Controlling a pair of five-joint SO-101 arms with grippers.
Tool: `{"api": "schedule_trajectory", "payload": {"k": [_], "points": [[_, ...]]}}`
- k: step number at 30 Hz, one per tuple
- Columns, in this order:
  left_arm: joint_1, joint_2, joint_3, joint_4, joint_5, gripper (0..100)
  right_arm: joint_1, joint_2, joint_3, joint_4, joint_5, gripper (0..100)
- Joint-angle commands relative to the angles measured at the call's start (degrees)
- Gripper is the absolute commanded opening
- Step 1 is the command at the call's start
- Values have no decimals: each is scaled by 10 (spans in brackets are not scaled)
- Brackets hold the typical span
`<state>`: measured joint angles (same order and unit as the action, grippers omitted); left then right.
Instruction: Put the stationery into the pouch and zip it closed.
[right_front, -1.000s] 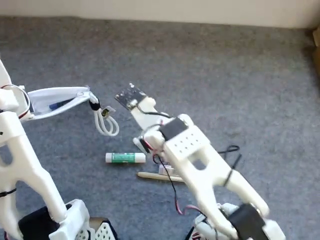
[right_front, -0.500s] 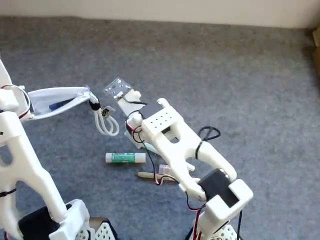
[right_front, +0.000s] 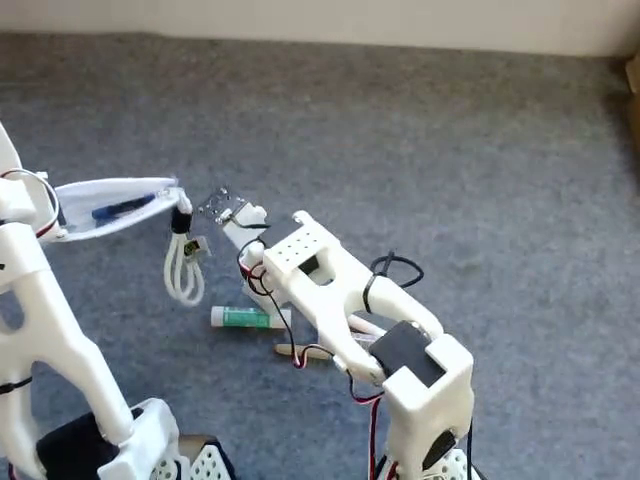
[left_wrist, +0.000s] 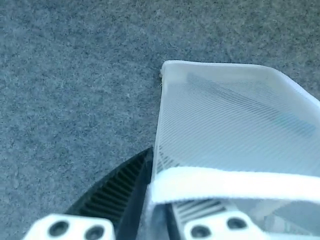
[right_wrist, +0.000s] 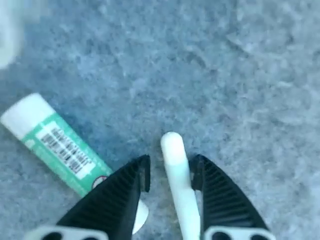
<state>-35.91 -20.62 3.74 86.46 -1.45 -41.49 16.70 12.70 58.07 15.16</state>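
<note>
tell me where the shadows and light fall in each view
High view: soft even light, faint shadow on the carpet under the right arm. Right wrist view: darker shadow beside the glue stick. Left wrist view: light passes through the mesh pouch, a dark streak showing inside.

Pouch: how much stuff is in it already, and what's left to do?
Done: a blue pen lies inside the open pouch, which the left jaws hold up by one end. About to be gripped: a white stick sits between the right jaws, down beside the glue stick. Left: the glue stick and a wooden stick on the carpet, then zipping it shut.
</note>
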Motion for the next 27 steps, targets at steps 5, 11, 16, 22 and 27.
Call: {"api": "schedule_trajectory", "payload": {"k": [5,11,16,22,27], "points": [[-7,0,-10,3,-1,7,15,9,-34,-7,7,48],[-6,0,-10,3,-1,7,33,10,-34,-2,7,5],[-5,0,-10,4,18,7,51,0,-34,18,7,5],[49,-1,-17,36,23,7,58,-82,-27,17,5,5],[98,-1,-18,52,47,7,99,-145,14,14,4,5]]}}
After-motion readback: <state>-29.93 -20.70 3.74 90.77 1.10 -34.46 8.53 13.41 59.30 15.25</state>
